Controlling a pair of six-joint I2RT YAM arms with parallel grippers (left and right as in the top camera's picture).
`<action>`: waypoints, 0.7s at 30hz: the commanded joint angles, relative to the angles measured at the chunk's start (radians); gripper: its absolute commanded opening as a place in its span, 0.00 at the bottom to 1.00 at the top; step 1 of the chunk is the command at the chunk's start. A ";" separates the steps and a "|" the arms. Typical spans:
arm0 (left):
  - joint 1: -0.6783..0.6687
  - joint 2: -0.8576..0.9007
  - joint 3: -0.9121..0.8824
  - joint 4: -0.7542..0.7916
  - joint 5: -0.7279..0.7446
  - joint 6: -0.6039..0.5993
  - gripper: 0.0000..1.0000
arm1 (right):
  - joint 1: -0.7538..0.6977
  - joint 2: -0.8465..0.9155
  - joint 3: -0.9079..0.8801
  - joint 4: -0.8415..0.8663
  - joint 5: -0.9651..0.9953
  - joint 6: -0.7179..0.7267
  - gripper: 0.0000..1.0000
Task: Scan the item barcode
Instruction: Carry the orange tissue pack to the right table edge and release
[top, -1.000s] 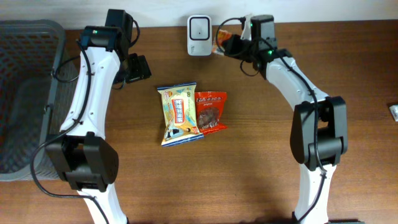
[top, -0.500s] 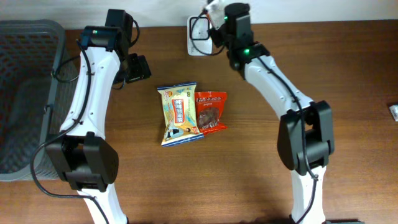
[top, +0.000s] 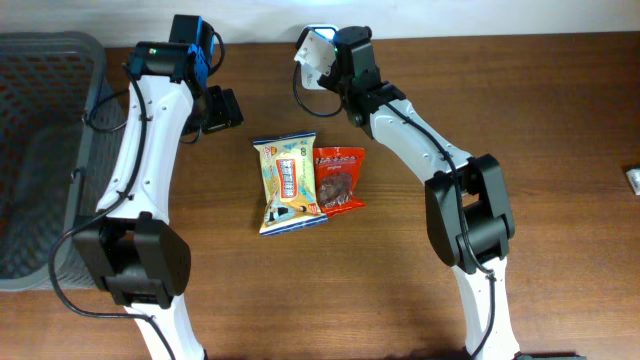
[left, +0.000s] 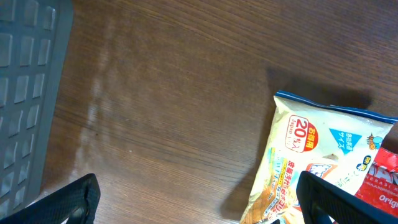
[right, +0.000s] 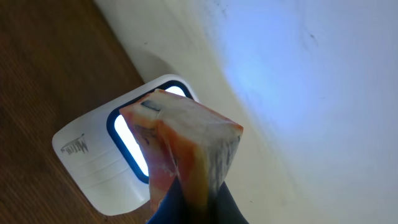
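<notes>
Your right gripper (right: 189, 202), pinching a snack packet (right: 186, 143), holds it before the lit scanner (right: 93, 165) at the far edge of the surface (top: 420, 260); the scan looks underway. Your left gripper (top: 220, 108) hangs spread at far left, while a yellow packet (top: 285, 183) and red packet (top: 338, 178) lie mid-surface, seemingly unscanned.

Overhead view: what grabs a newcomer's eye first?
The right gripper, shut on a snack packet, holds it right in front of the lit white scanner at the far edge of the table. Mid-table lie a yellow packet and a red packet side by side; a grey basket fills the left edge.
</notes>
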 joint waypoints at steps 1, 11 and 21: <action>-0.001 0.000 0.000 0.000 0.003 -0.009 0.99 | 0.010 0.011 0.016 0.021 0.012 0.097 0.04; -0.001 0.000 0.000 0.000 0.003 -0.009 0.99 | -0.209 -0.180 0.018 -0.110 0.197 0.679 0.04; -0.001 0.000 0.001 0.000 0.004 -0.009 0.99 | -0.692 -0.186 0.017 -0.759 0.215 0.796 0.04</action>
